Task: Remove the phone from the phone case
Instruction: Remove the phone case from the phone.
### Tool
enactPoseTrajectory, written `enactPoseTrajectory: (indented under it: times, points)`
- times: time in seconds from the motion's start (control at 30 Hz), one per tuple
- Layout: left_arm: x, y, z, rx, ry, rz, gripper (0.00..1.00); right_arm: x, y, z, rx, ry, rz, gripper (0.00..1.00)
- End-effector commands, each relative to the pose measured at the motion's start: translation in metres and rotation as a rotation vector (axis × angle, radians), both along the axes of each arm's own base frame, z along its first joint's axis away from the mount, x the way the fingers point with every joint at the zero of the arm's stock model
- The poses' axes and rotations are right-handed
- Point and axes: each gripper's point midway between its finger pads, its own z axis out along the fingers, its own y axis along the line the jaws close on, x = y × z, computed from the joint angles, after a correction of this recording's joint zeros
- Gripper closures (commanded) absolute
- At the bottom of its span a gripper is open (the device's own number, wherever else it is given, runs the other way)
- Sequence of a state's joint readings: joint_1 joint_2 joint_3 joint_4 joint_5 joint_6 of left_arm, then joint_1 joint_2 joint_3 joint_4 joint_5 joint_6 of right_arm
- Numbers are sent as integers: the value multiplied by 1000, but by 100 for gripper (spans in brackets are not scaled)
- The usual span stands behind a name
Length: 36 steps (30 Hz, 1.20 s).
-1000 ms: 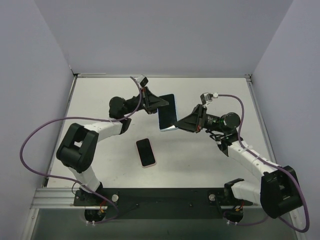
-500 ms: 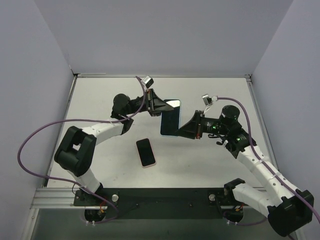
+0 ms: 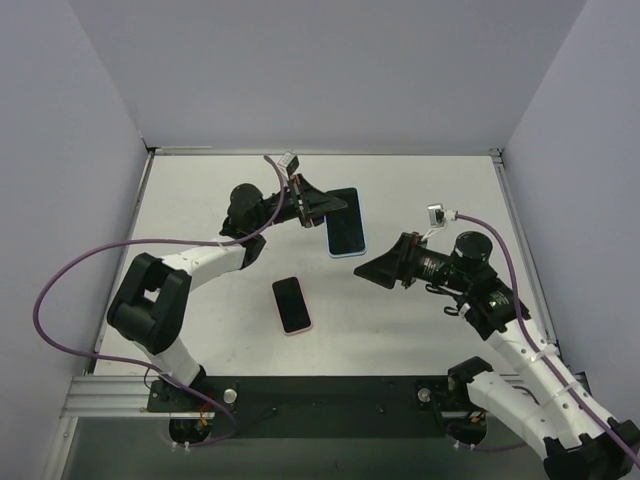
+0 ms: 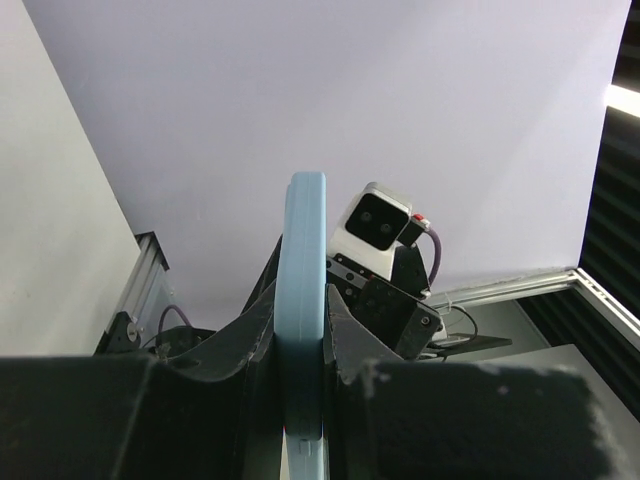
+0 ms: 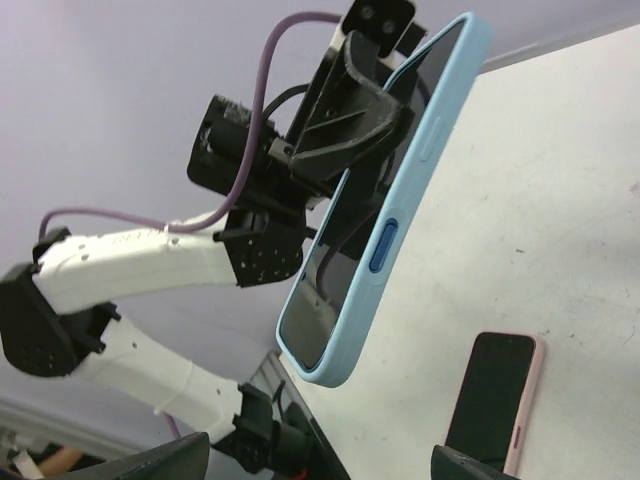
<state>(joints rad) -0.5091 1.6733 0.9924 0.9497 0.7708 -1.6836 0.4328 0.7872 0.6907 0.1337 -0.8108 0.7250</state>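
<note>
Table (image 3: 440, 190) lies under the phone case (image 5: 395, 215), which the left gripper (image 3: 316, 205) holds clamped by its far-left edge, raised off the surface. Right gripper (image 3: 372, 268) stands spread, grasping nothing, just off the case's near end, roughly along its long axis. Phone (image 3: 344, 226) sits inside the case; a pink handset (image 3: 291, 304) lies nearer than the case, to its left.

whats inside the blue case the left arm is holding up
A phone with a dark screen fills the blue case, which the left gripper clamps. The grip covers part of the screen, and the case hides the phone's back.
</note>
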Motion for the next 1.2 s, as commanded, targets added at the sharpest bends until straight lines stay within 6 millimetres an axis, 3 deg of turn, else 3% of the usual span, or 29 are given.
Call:
enactPoseTrajectory:
  times: [0.0, 0.07, 0.33, 0.4, 0.5, 0.73, 0.83, 0.9, 1.13, 1.17]
  points:
    - [-6, 11, 38, -63, -103, 40, 100, 12, -2, 22, 147, 25, -107, 21]
    - [-6, 13, 38, -64, -105, 45, 100, 16, -1, 34, 203, -8, -117, 22]
    - [-5, 17, 38, -71, -105, 55, 100, 32, 1, 50, 380, 11, -165, 36]
    - [-5, 17, 38, -70, -105, 54, 100, 31, 1, 56, 399, -6, -158, 44]
    - [-5, 17, 39, -74, -110, 57, 100, 33, 1, 56, 405, 4, -164, 54]
    - [-3, 17, 39, -78, -107, 60, 100, 32, 2, 47, 418, 32, -155, 67]
    - [-2, 18, 41, -85, -109, 64, 100, 32, 1, 43, 423, 46, -163, 81]
    - [-1, 18, 43, -88, -111, 65, 100, 32, 0, 38, 423, 55, -175, 100]
    - [-4, 21, 56, -136, -113, 76, 100, 38, -1, 35, 506, 81, -184, 100]
    - [-8, 21, 61, -161, -116, 73, 100, 36, -2, 49, 562, 40, -159, 100]
